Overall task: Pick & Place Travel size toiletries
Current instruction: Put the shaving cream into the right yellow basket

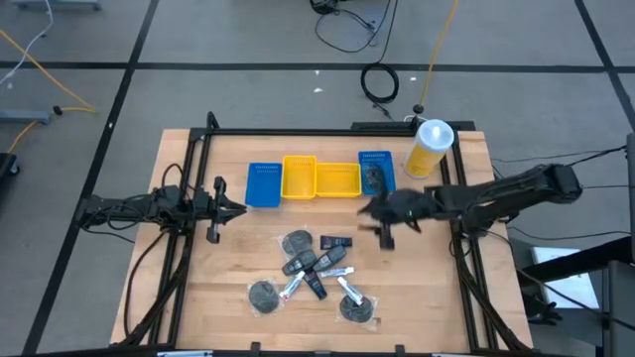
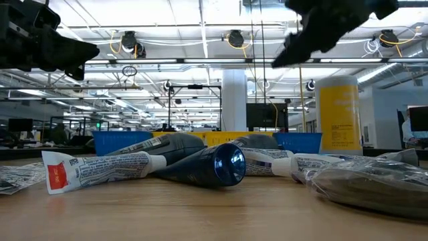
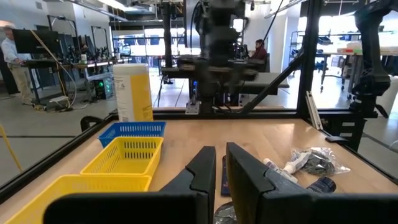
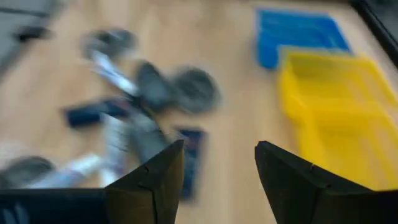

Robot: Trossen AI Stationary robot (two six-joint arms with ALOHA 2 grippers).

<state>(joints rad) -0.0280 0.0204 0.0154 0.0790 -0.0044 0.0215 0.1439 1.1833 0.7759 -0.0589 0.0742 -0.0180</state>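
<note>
We see the toiletries (image 1: 313,276) lying in a loose pile on the near middle of the table (image 1: 198,297): round discs in clear wrap, small dark bottles, white tubes and a flat dark packet on the pile's far right edge. None sits in a gripper.

The right gripper (image 1: 382,213) hangs above the table, just near of the row of trays and to the far right of the pile. Its fingers (image 4: 152,180) stand well apart with nothing between them, and its wrist camera looks down at the pile, so we judge it is lining up for a pick.

The left gripper (image 1: 220,203) waits at the left side, next to the left blue tray (image 1: 264,184). Its fingers (image 3: 199,180) are nearly together, a thin gap showing, holding nothing.

The trays sit in a row along the far side: blue, two yellow trays (image 1: 319,178), then another blue one (image 1: 376,172) with something dark already in it. We take them as the drop spots. A tall yellow bottle (image 1: 429,149) stands at the far right, not part of the job.

Most items are not yet moved; the pile overlaps, so a clean single grab may be tricky.
</note>
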